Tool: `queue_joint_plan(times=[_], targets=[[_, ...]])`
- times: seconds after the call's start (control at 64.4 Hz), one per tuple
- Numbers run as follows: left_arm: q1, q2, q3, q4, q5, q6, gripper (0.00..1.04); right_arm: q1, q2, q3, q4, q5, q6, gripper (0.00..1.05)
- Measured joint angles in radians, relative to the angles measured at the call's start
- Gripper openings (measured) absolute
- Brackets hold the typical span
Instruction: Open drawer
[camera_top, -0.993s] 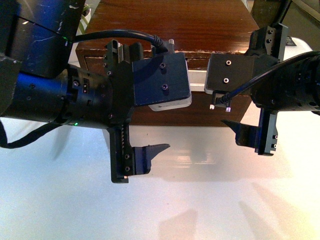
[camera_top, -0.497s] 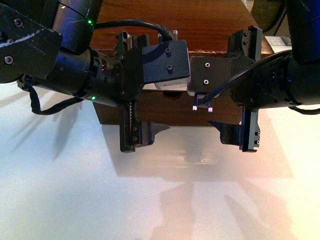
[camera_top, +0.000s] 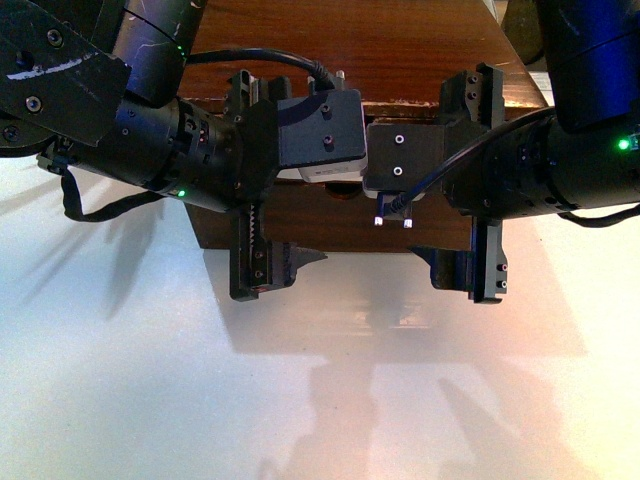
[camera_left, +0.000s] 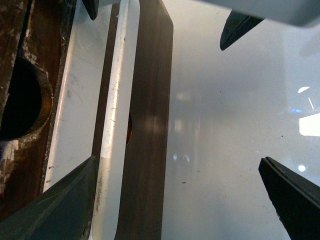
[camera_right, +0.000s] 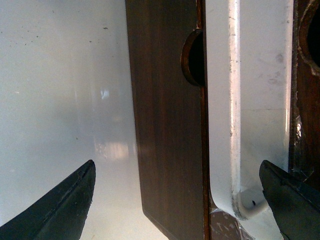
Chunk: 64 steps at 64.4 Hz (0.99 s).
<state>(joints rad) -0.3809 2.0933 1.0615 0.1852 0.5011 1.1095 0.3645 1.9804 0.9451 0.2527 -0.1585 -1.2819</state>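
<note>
The drawer (camera_left: 75, 100) is dark brown with clear tape patches, a half-round notch (camera_left: 20, 100) and a long white bar handle (camera_left: 117, 100). It also shows in the right wrist view (camera_right: 302, 125), where the handle's end (camera_right: 235, 150) curves into the front. In the front view the arms hide the handle and only the drawer's top edge (camera_top: 420, 102) shows. My left gripper (camera_left: 177, 165) is open, with one finger (camera_left: 70, 200) over the handle and the other over the table. My right gripper (camera_right: 177, 165) is open, straddling the handle the same way. Neither grips anything.
A plain handleless dark wood front (camera_left: 147, 125) lies below the drawer, between each gripper's fingers; it also shows in the right wrist view (camera_right: 165, 110). The cabinet's top (camera_top: 350, 40) fills the back. The glossy white table (camera_top: 320, 400) spreads in front. The two wrists nearly touch at the middle.
The left arm has moved in toward the cabinet, and the right arm toward the left one. The left gripper shifted slightly left, and the right gripper shifted left. Both stay open.
</note>
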Motion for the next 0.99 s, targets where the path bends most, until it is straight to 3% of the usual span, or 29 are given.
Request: queue_joint_plan(times=[0.993], targets=[[-0.012, -0.019, -0.061, 0.001, -0.003, 0.038, 0.96, 0.047, 0.021, -0.013, -0.061, -0.029, -0.048, 0.96]])
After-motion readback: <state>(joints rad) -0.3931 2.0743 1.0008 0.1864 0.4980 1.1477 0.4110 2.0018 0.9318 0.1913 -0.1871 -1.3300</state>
